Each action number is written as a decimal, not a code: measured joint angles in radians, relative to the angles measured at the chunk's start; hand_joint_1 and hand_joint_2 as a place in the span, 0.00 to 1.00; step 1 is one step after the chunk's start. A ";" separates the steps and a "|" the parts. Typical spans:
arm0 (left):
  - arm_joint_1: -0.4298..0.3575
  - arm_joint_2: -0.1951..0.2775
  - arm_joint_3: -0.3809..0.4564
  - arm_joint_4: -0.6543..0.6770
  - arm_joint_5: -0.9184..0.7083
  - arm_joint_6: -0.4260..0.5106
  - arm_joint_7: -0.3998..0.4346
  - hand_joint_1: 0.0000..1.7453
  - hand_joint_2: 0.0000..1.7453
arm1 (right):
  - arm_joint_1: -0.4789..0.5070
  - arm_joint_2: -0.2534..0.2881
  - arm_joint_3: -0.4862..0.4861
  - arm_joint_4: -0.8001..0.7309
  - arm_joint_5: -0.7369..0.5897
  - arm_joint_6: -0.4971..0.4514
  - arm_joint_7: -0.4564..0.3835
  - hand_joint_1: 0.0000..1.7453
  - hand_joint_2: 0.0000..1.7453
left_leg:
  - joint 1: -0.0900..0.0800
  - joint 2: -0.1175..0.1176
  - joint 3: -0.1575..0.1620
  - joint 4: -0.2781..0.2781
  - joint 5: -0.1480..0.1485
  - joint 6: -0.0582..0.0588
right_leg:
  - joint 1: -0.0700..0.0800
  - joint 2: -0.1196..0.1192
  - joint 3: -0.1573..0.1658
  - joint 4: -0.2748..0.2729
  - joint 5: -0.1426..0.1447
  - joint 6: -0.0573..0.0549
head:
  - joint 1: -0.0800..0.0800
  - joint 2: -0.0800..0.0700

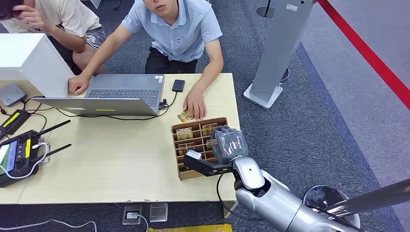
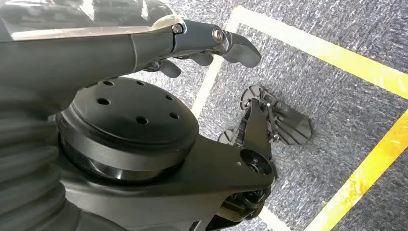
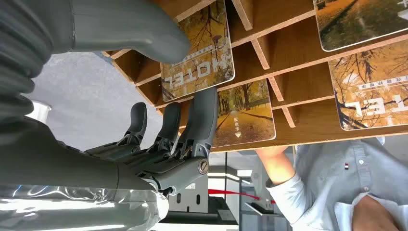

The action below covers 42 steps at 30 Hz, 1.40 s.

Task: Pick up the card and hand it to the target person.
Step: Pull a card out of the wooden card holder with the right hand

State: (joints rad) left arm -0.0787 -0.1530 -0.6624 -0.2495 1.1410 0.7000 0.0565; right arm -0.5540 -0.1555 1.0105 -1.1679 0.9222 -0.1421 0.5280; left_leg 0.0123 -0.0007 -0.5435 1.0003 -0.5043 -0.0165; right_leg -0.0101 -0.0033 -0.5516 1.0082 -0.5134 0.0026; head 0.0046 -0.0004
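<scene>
A wooden card rack (image 1: 198, 145) stands at the table's right front, with several yellow hotel cards in its slots. My right hand (image 1: 227, 142) is over the rack's right side. In the right wrist view, thumb (image 3: 139, 29) and a finger (image 3: 203, 113) pinch one HOTEL card (image 3: 199, 55), which stands out over the dividers. Another card (image 3: 245, 113) stays in the slot beside it. The person in the blue shirt (image 1: 176, 29) sits across the table, one hand (image 1: 195, 104) flat by a loose card (image 1: 183, 116). My left hand (image 2: 211, 43) hangs over the floor, holding nothing.
An open laptop (image 1: 113, 94) and a small black device lie at the table's far side. A black remote controller (image 1: 21, 154) with cables is at the left. A second person (image 1: 53, 19) sits at the far left. A grey stand (image 1: 275, 53) rises right of the table.
</scene>
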 joint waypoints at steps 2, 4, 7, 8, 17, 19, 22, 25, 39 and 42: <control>0.000 0.000 -0.003 0.000 0.000 0.000 0.000 0.00 1.00 | 0.000 0.000 0.000 0.002 -0.002 -0.003 -0.002 0.58 1.00 | 0.000 0.000 0.000 0.000 0.000 0.000 | 0.000 0.000 0.000 0.000 0.000 0.000 | 0.000 0.000; -0.001 0.000 -0.006 0.000 0.001 0.000 0.000 0.00 1.00 | 0.000 0.000 0.000 0.006 -0.006 -0.007 -0.004 0.62 1.00 | 0.000 0.000 0.000 0.000 0.000 0.000 | 0.000 0.000 0.000 0.000 0.000 0.000 | 0.000 0.000; -0.001 0.000 -0.011 0.000 0.002 0.000 0.000 0.00 1.00 | 0.000 0.000 0.000 0.010 -0.007 -0.015 -0.004 0.73 1.00 | 0.000 0.000 0.001 0.000 0.000 0.000 | 0.000 0.000 0.001 0.000 0.000 0.000 | 0.000 0.000; -0.001 0.000 -0.013 0.000 0.003 0.000 0.000 0.00 1.00 | 0.000 0.000 0.000 0.011 -0.008 -0.020 -0.004 0.77 1.00 | 0.000 0.000 0.001 0.000 0.000 0.000 | 0.000 0.000 0.001 0.000 0.000 0.000 | 0.000 0.000; -0.004 0.001 -0.023 0.001 0.010 0.001 0.000 0.00 1.00 | 0.003 0.001 0.000 0.016 -0.009 -0.092 -0.025 0.99 1.00 | 0.000 0.000 0.001 0.000 0.000 0.000 | 0.000 0.000 0.000 0.000 0.000 0.000 | 0.001 0.000; -0.006 0.001 -0.023 0.001 0.010 0.001 0.000 0.00 1.00 | 0.006 0.003 0.000 0.016 -0.008 -0.113 -0.032 1.00 1.00 | 0.000 0.000 0.000 0.000 0.000 0.000 | 0.000 0.000 0.000 0.000 0.000 0.000 | 0.000 0.000; -0.008 0.001 -0.024 0.002 0.009 0.002 0.000 0.00 1.00 | 0.007 0.005 0.000 0.016 -0.006 -0.151 -0.039 1.00 1.00 | 0.000 0.000 0.000 0.000 0.000 0.000 | 0.000 0.000 0.000 0.000 0.000 0.000 | -0.001 0.000; -0.008 0.001 -0.024 0.002 0.008 0.002 0.000 0.00 1.00 | 0.008 0.006 -0.001 0.016 -0.003 -0.189 -0.042 1.00 1.00 | 0.000 0.000 0.000 0.000 0.000 0.000 | 0.000 0.000 0.000 0.000 0.000 0.000 | 0.000 0.000; -0.012 0.001 -0.024 0.006 -0.012 0.002 -0.001 0.00 1.00 | 0.001 -0.008 -0.025 -0.078 0.037 -0.325 -0.051 1.00 1.00 | 0.000 0.000 0.000 0.000 0.000 0.000 | 0.000 0.000 0.000 0.000 0.000 0.000 | 0.000 0.000; -0.012 0.001 -0.024 0.007 -0.022 0.002 0.000 0.00 1.00 | -0.017 -0.016 -0.037 -0.136 0.070 -0.352 -0.057 1.00 1.00 | 0.000 0.000 0.000 0.000 0.000 0.000 | 0.000 0.000 0.000 0.000 0.000 0.000 | 0.000 0.000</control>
State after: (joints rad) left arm -0.0907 -0.1522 -0.6863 -0.2425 1.1192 0.7015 0.0563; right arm -0.5706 -0.1713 0.9731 -1.3038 0.9927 -0.4941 0.4706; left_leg 0.0123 -0.0007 -0.5440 1.0003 -0.5041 -0.0165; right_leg -0.0101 -0.0033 -0.5519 1.0083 -0.5133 0.0025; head 0.0050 -0.0004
